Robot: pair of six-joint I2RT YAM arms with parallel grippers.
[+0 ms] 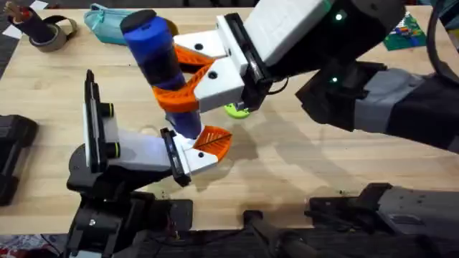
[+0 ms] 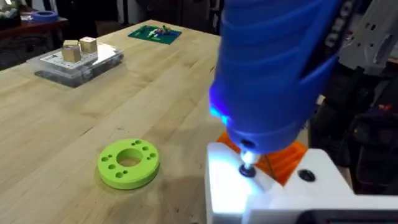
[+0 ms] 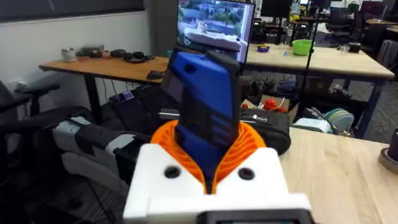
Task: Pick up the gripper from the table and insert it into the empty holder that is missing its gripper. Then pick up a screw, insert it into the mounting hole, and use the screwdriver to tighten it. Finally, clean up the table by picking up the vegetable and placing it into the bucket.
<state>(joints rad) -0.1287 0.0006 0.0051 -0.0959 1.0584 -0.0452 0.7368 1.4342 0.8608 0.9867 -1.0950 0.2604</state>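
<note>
The blue screwdriver (image 1: 159, 54) stands nearly upright with my right gripper (image 1: 178, 77) shut on its lower body, orange pads on both sides (image 3: 208, 158). Its metal tip, lit by a blue glow, sits on a small dark screw (image 2: 247, 169) in the white block with an orange pad (image 2: 283, 163) at the front of my left gripper (image 1: 204, 145). In the overhead view the left gripper lies low over the table, directly under the screwdriver. The vegetable and the bucket are hidden or out of view.
A lime-green disc with holes (image 2: 129, 163) lies on the wood beside the left gripper, also the disc (image 1: 237, 110). A teal pouch (image 1: 107, 25) and a tape roll (image 1: 50, 32) sit at the back left. A clear box (image 2: 78, 59) and a green board (image 1: 405, 32) are farther off.
</note>
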